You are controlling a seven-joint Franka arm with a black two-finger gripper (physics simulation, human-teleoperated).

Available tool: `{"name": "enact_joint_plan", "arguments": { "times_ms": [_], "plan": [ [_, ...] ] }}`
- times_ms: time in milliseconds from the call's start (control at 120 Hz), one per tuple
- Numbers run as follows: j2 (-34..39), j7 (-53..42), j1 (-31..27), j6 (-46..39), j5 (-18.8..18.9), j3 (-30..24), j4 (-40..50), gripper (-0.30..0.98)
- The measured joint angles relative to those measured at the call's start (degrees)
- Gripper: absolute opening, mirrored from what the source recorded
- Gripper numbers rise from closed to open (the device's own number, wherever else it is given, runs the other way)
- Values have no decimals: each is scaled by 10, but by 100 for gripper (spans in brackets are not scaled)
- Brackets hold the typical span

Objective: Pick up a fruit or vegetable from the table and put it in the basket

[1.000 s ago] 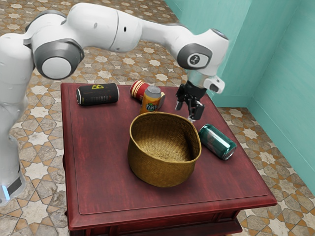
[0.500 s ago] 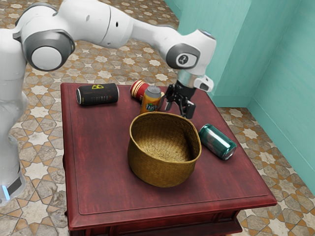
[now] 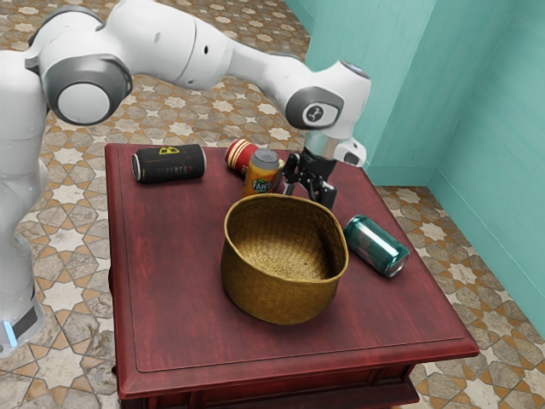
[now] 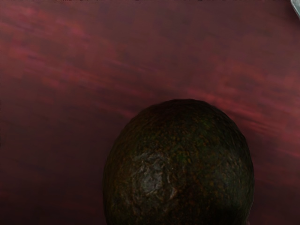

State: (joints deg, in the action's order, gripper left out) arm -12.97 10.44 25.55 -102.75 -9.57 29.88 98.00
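avocado [image 4: 180,164], judging by the dark, pebbled, green-brown skin: this is the fruit i take for the task. in the wrist view it looms large against the red table [image 3: 170,281], just under my hand. in the exterior view the gripper [image 3: 308,196] is low behind the basket [image 3: 279,294], on the side away from that camera, fingers [image 3: 324,194] apart with a gap between them. i see no clamp on anything.

step in hand: final approach, ahead of the grasp. no lift, no carry; i read the fruit as resting on the table, though its point of contact is hidden from me.

next move: centre the fingers over the avocado, one to each flank, ease down until they reach past its widest part, then bring them together. it is rounded and probably firm, so a pinch too high may squeeze it out sideways and send it rolling – better deep and slow. after that, straight up until fruit and fingers are above the basket's rim, then across and down into its hollow.

hazards: the orange can [image 3: 260,177] stands upright near the hand, and the red can [image 3: 242,156] lies just beside it. a wide sideways correction might topple the first. the green can [image 3: 375,245] lies on the other side, near the basket – i want a narrow descent, and no swing against the wicker wall on the way up.
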Motion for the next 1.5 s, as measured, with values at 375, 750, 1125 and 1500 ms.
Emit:
{"name": "enact_joint_plan", "arguments": {
  "times_ms": [375, 750, 1125, 1500],
  "plan": [
    [-13, 10, -2, -14, -1, 0, 2, 69],
    [-20, 15, -1, -23, -3, 0, 12, 68],
    [-26, 18, -2, -29, -6, 0, 12, 56],
    [-34, 20, -1, -32, -5, 0, 10, 39]
  ]
}}
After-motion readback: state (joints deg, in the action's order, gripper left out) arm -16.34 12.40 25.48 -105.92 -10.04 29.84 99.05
